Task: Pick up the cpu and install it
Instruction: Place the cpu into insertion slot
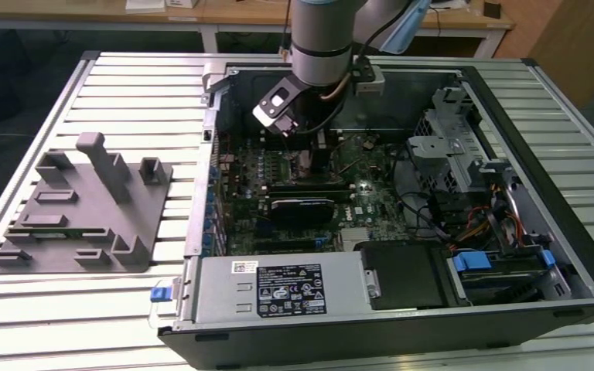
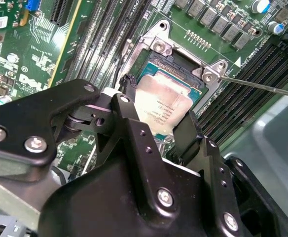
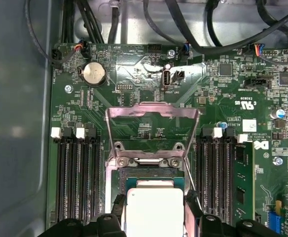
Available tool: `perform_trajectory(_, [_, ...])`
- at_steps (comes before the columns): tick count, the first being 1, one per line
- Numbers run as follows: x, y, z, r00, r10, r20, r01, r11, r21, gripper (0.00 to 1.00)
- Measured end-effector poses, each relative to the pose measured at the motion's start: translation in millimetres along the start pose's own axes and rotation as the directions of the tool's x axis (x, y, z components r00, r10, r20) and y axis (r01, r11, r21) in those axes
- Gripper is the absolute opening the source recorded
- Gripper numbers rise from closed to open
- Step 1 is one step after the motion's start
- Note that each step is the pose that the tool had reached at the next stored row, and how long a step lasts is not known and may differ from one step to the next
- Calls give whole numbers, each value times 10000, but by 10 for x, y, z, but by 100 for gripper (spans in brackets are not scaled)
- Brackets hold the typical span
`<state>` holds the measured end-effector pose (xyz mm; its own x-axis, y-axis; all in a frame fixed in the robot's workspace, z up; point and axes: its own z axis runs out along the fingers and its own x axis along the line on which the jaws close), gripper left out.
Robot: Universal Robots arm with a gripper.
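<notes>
The slatted tabletop (image 1: 121,85) carries an open computer case (image 1: 380,332), which fills the exterior view from centre to 3 o'clock. The arm (image 1: 323,39) enters at 12 o'clock and reaches down into the case. A grey moulded fixture (image 1: 80,216) lies on the tabletop at 9 o'clock from the case, well apart from the arm. The green motherboard (image 3: 134,74) lines the case floor. The gripper (image 2: 159,106) hangs over the board, its fingers (image 2: 186,136) clenched on opposite edges of the cpu (image 2: 166,101). The metal load plate (image 3: 154,111) stands swung open. The cpu sits directly over the socket (image 3: 149,173), seemingly slightly tilted; whether it is seated cannot be told.
</notes>
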<state>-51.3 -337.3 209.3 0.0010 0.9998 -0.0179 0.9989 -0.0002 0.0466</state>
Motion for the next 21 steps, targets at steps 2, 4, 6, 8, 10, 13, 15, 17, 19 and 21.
perform_trajectory(2, [3,-2,15,10000,-10,2,10,10000,1,55])
perform_trajectory(4, [3,-3,30,10000,-11,8,11,10000,4,55])
perform_trajectory(6, [4,-4,46,10000,-11,10,11,10000,5,55])
perform_trajectory(8, [5,-5,59,10000,-11,11,11,10000,6,55])
perform_trajectory(10, [5,-5,69,10000,-11,13,11,10000,6,55])
perform_trajectory(13, [5,-7,85,10000,-10,13,10,10000,5,55])
perform_trajectory(15, [6,-8,96,10000,-11,13,11,10000,6,55])
perform_trajectory(17, [6,-9,101,10000,-11,14,11,10000,8,55])
perform_trajectory(19, [6,-9,105,10000,-11,12,11,10000,7,55])
perform_trajectory(21, [7,-9,118,10000,-10,12,10,10000,7,55])
